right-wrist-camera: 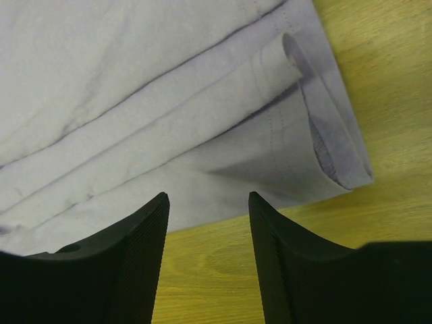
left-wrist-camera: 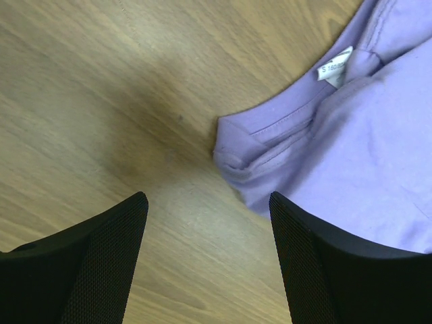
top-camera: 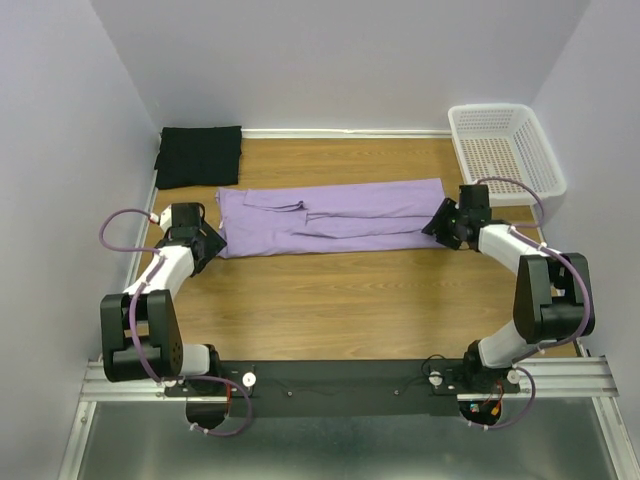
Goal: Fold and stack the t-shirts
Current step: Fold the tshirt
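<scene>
The lavender t-shirt [top-camera: 330, 217] lies folded into a long strip across the middle of the wooden table [top-camera: 330, 300]. The black t-shirt [top-camera: 199, 155] lies folded at the far left corner. My left gripper [top-camera: 212, 245] is open and empty at the strip's left end; in the left wrist view [left-wrist-camera: 208, 202] the collar corner [left-wrist-camera: 233, 158] with its white label [left-wrist-camera: 334, 67] lies just ahead of the fingers. My right gripper [top-camera: 437, 222] is open and empty at the strip's right end; in the right wrist view [right-wrist-camera: 208, 201] its fingertips sit over the hem edge [right-wrist-camera: 283, 169].
A white perforated basket [top-camera: 505, 150] stands at the far right corner. Walls close in on the left, back and right. The arm bases sit on a black rail [top-camera: 340, 385] at the near edge.
</scene>
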### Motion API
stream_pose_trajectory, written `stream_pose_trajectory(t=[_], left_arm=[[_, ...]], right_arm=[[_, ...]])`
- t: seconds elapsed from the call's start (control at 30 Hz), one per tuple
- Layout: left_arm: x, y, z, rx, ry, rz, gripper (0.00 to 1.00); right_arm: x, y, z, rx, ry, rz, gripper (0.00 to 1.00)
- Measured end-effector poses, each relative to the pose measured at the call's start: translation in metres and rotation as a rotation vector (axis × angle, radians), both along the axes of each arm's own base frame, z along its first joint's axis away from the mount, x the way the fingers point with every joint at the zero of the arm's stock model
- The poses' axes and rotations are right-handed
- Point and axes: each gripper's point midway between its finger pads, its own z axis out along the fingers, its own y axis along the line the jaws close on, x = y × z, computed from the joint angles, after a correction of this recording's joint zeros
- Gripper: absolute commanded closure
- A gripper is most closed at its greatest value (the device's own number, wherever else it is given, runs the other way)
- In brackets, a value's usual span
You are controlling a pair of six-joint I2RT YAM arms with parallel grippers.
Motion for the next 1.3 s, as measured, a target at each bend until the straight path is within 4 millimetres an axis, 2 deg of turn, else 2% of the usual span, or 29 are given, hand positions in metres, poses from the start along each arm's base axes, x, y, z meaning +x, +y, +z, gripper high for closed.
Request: stream_pose_trajectory(t=[0.13,0.3,0.63,0.73,0.87,0.9,0.97,1.07,1.17,1.3], left_arm=[[0.004,-0.002,-0.001,-0.012,-0.010,-0.010,0.22],[0.003,-0.004,-0.013,-0.025,0.023,-0.018,0.25],[0.010,-0.007,-0.019,-0.040,0.034,-0.031,0.35],[0.014,-0.007,-0.020,-0.040,0.034,-0.031,0.41],[0.020,-0.006,-0.021,-0.039,0.035,-0.029,0.54],[0.020,-0.006,-0.021,-0.040,0.036,-0.026,0.63],[0.020,-0.005,-0.022,-0.038,0.041,-0.027,0.75],[0.019,-0.005,-0.024,-0.040,0.051,-0.018,0.99],[0.017,-0.001,-0.024,-0.050,0.049,0.005,1.00],[0.003,0.017,-0.025,-0.074,0.044,0.073,1.00]], right_arm=[[0.000,-0.011,-0.003,0.023,-0.002,-0.028,0.45],[-0.003,-0.021,-0.009,0.042,0.005,-0.052,0.47],[0.000,-0.027,-0.011,0.058,-0.004,-0.066,0.49],[-0.002,-0.030,-0.016,0.059,0.005,-0.073,0.51],[-0.005,-0.035,-0.022,0.061,0.014,-0.088,0.57],[-0.005,-0.037,-0.023,0.062,0.013,-0.094,0.58],[-0.006,-0.039,-0.024,0.072,0.012,-0.110,0.60],[-0.006,-0.045,-0.026,0.092,0.004,-0.137,0.67],[-0.008,-0.053,-0.028,0.121,0.004,-0.178,0.72],[-0.010,-0.060,-0.029,0.159,-0.003,-0.214,0.74]])
